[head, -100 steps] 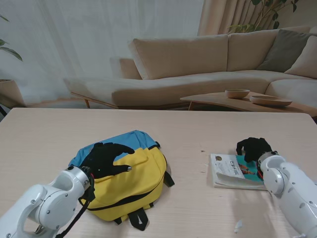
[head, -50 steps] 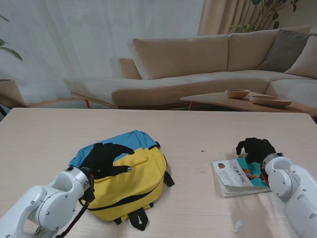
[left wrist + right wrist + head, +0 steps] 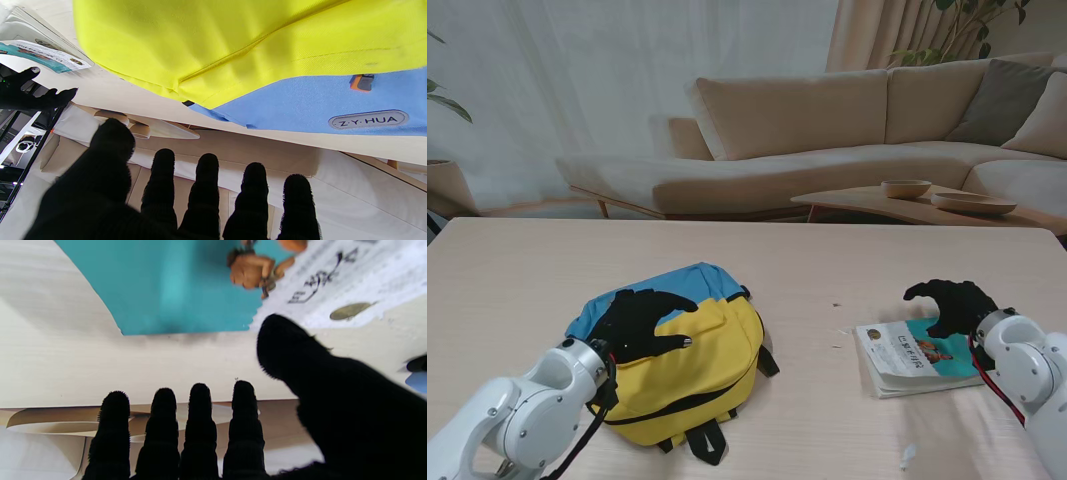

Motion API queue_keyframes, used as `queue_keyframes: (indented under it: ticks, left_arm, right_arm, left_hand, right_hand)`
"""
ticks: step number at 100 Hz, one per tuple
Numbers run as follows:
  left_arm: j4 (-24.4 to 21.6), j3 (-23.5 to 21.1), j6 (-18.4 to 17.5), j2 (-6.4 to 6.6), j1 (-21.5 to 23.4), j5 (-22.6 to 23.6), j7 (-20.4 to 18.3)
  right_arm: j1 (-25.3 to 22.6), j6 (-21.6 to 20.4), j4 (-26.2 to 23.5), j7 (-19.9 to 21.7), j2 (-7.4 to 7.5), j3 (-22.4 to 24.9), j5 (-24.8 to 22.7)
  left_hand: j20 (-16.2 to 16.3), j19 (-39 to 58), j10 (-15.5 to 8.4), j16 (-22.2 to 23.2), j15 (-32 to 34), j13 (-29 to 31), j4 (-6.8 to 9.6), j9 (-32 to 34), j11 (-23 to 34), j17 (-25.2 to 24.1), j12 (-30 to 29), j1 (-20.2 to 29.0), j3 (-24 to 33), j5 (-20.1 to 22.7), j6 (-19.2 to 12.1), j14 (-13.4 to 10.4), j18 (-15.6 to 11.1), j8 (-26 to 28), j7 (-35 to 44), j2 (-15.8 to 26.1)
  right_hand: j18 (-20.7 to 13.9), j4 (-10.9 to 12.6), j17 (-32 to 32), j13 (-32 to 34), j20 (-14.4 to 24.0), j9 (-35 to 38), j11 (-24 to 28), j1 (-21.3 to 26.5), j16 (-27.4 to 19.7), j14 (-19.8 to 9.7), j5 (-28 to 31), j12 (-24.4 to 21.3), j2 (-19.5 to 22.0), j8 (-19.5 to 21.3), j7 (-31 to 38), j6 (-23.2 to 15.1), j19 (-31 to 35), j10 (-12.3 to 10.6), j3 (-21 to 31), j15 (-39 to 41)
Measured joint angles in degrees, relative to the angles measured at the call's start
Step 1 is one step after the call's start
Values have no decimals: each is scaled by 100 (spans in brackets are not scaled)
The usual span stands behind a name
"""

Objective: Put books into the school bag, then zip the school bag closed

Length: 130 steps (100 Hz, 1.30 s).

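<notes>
Left hand (image 3: 642, 322) held open above the school bag (image 3: 689, 368), right hand (image 3: 957, 303) open over the book (image 3: 914, 354) at right: a thin, flat cover could slide away ungrasped.

Beyond the pale wood surface (image 3: 757, 250) stands a beige sofa (image 3: 827, 130) with a grey-green cushion (image 3: 1007, 100) at its right end. A low coffee table (image 3: 897, 205) carries two shallow bowls (image 3: 906, 187) (both light-coloured). Sheer curtains (image 3: 577, 80) hang behind, leafy plants at either edge.
</notes>
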Motion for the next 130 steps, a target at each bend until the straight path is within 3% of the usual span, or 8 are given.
queue_keyframes:
  ticks: [22, 47, 52, 64, 88, 112, 121, 130]
  left_arm:
    - [-14, -9, 0, -1, 37, 0, 20]
    - [-21, -18, -9, -3, 62, -12, 35]
    - [-22, -27, -19, -3, 66, -15, 35]
    - [-27, -36, -30, -4, 77, -17, 37]
    - [-33, -57, -57, -5, 105, -21, 63]
    - [-44, -60, -56, -7, 143, -21, 94]
    - [-61, -78, -60, -10, 172, -3, 98]
    - [-78, -104, -77, -11, 203, 15, 103]
  right_arm:
    - [-120, -232, -48, 382, 80, 187, -248]
    - [-185, -337, -29, 714, 170, 252, -222]
    - [-192, -338, -8, 735, 182, 231, -188]
    - [-196, -327, 66, 751, 203, 130, -123]
    - [-189, -222, 148, 852, 208, -22, -28]
    - [-187, -118, 144, 622, 207, -102, -14]
    - [-188, -115, 152, 434, 201, -148, -85]
    - [-189, -100, 153, 377, 196, -178, -123]
  left_hand:
    - [1, 0, -1, 0, -1, 0, 0, 0, 0, 0, 0, 0, 0, 0, 0, -1, -1, 0, 0, 0]
    - [2, -1, -1, 0, -1, 0, 0, 0, 0, 0, 0, 0, 0, 0, 0, -1, -2, 0, 0, 0]
    - [5, -1, -2, 0, -1, 0, 0, 0, 0, 0, 0, 0, 0, -4, 0, -1, -2, 0, 0, 0]
    - [16, -2, -2, 0, -1, 0, 0, 0, 0, 0, 0, 0, 0, -4, 0, -1, -2, 0, 0, 0]
    - [51, -2, -3, 0, -2, 0, 0, 0, 0, 0, 0, 0, 0, -5, 0, -1, -2, 0, 0, 0]
    - [52, -63, -5, 0, -2, 0, 0, 0, 0, 0, 0, 0, 0, -5, 0, -2, -2, 0, 0, 0]
    - [52, -64, -8, 0, -2, 0, 0, 0, 0, 0, 0, 0, 0, -5, 0, -3, -3, 0, 0, -1]
    - [52, -65, -15, 0, -2, 0, 0, 0, 0, 0, 0, 0, 0, -5, 0, -7, -4, 0, 0, -1]
  right_hand:
    - [-432, -62, -383, -747, -201, -953, -447, -209, -234, -224, -1157, -249, -26, -256, -497, -14, -337, -199, -113, -443]
    - [-464, -59, -534, -980, -287, -993, -951, -362, -328, -256, -1242, -482, -40, -317, -1063, -24, -383, -219, -115, -535]
    - [-464, -59, -539, -981, -290, -993, -1020, -362, -330, -256, -1242, -515, -40, -279, -1293, -24, -383, -219, -116, -535]
    - [-464, -59, -610, -1091, -301, -1053, -1442, -362, -351, -256, -1239, -669, -40, 655, -2505, -24, -383, -207, -129, -593]
    - [-375, -63, -674, -1267, -301, -1053, -1650, -419, -408, -213, -1231, -799, 146, 631, -3101, 65, -383, 44, -138, -657]
    - [-131, -76, -528, -908, -70, -1170, 817, -318, 86, -85, -1231, 52, 153, 1396, -2631, 209, 117, 91, -224, 280]
    - [-88, -79, -457, -772, 67, -976, 1971, -144, 426, -94, -1231, 740, 75, 1286, -1904, 210, 326, 79, -110, 959]
    - [-84, -84, -388, -813, 179, -802, 2415, -126, 641, -98, -1231, 1267, -17, 928, -1321, 295, 428, 71, 52, 1366]
